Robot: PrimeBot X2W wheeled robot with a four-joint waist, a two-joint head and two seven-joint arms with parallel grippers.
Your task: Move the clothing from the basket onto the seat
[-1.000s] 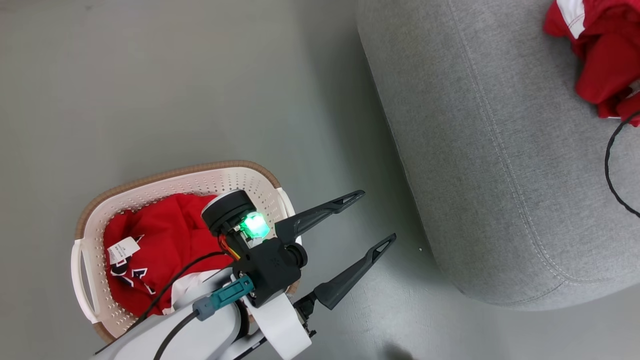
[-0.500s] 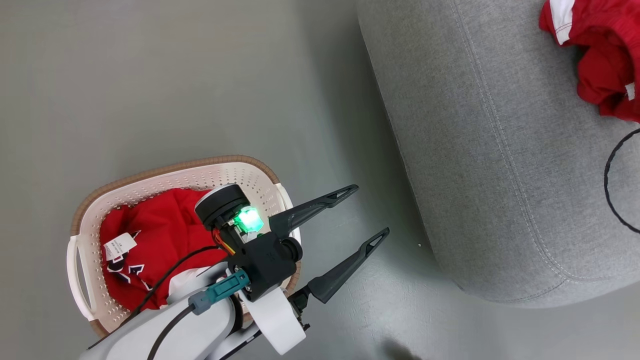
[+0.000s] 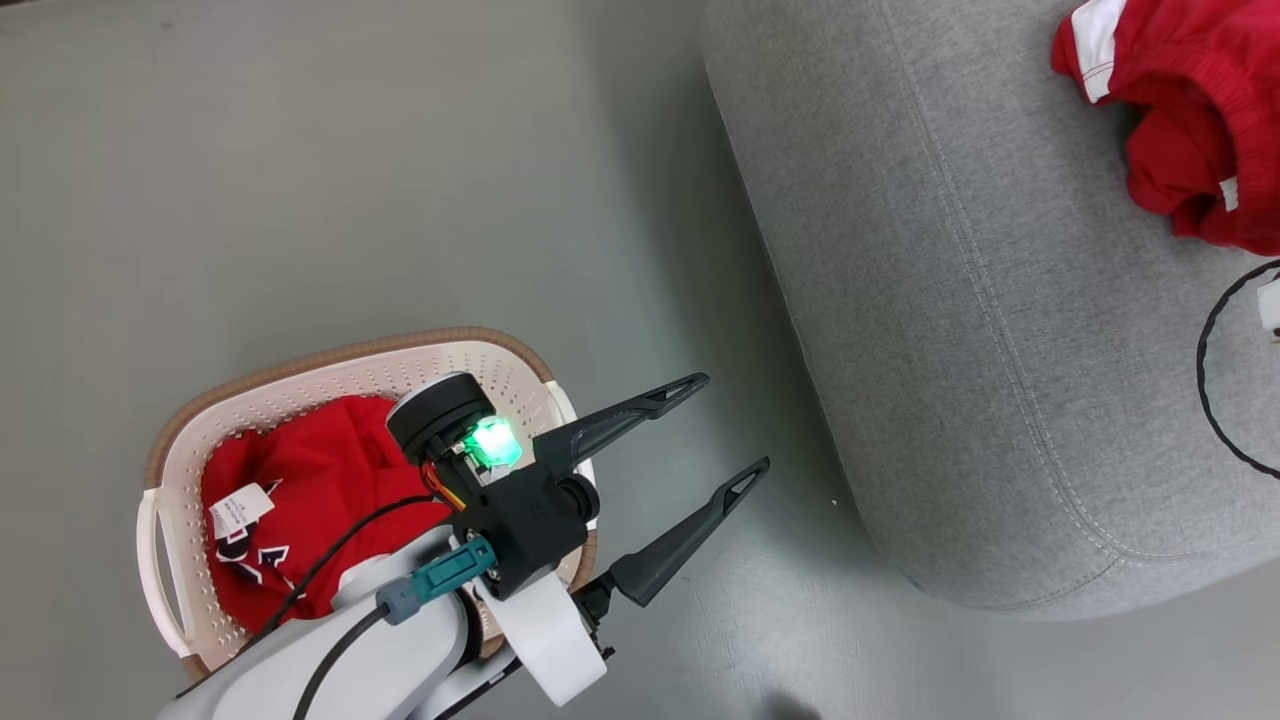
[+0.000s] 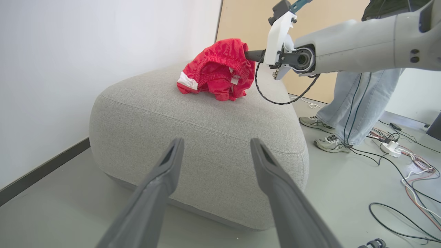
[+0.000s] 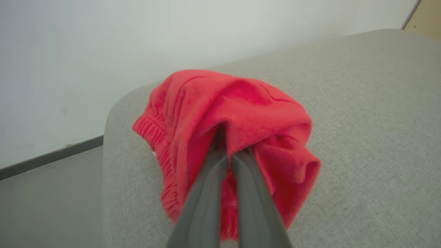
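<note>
Head view: the left claw, spread wide, hangs at lower centre over the floor, between the basket at lower left, holding red clothing, and the grey seat at right.

Left wrist view: red shorts at upper centre touch the seat's top.

Right wrist view: the right claw, pressed together, pinches the shorts mid-frame.

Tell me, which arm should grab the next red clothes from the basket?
Probably left. The left fingers hang open right beside the basket; the right fingers are shut on red shorts at the seat.
</note>
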